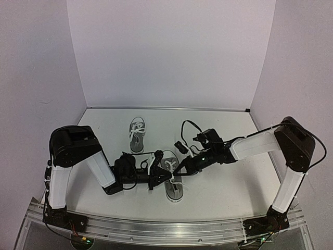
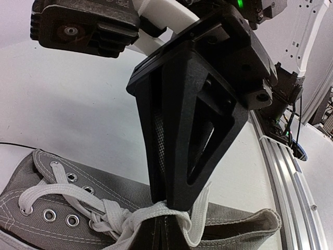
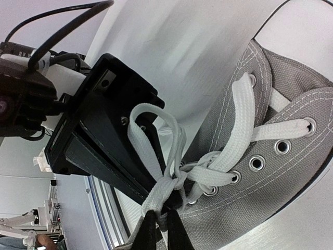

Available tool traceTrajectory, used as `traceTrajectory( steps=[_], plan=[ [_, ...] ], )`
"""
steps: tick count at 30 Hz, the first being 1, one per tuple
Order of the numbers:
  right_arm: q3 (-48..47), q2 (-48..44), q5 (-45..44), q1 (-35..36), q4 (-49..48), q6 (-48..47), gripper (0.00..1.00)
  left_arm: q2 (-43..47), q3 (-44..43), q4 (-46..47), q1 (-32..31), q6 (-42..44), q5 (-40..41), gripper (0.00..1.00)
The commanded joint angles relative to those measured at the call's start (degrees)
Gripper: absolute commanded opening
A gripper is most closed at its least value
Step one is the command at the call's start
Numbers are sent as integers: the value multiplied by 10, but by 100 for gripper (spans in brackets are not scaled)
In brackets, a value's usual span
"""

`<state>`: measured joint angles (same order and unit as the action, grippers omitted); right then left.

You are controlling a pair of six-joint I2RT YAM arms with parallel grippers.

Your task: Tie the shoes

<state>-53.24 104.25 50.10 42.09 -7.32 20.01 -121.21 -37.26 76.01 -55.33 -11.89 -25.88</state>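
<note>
Right wrist view: clamping the white lace (image 3: pixel 238 125) beside its knot in left fingers (image 3: pixel 112 156) and right fingers (image 3: pixel 149 233), ideally tightening by drawing apart evenly over the grey canvas sneaker (image 3: pixel 281 203).

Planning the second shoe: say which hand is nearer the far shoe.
Left. Both grip the near shoe's laces: left hand on the far shoe's side, right hand beyond it.

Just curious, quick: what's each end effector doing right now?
Left end effector: closed, pinching the lace.
Right end effector: closed, pinching the lace.

Two grey shoes (image 1: pixel 137 136) on white table (image 1: pixel 104 130)
</note>
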Motion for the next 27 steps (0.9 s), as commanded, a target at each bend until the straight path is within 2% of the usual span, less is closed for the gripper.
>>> traceTrajectory(
  steps=[1,9,13,18,22,25,27],
  plan=[
    [6,-1,-3,-3,-16,0,3,-3,-5,109,0,9,-10,0],
    [5,-12,-8,-3,-16,4,0,9,6,102,-1,15,1,0],
    [7,-21,-16,-3,-16,4,0,46,17,52,0,27,6,2],
    [4,-20,-20,-3,-16,2,0,110,34,-32,-2,47,15,15],
    [-1,-18,-18,-3,-16,1,0,161,38,-122,-7,67,22,22],
    [-4,-21,-19,-3,-16,0,0,193,55,-141,-7,51,41,27],
    [-4,-25,-20,-3,-16,-1,0,216,62,-168,-4,39,75,35]
  ],
)
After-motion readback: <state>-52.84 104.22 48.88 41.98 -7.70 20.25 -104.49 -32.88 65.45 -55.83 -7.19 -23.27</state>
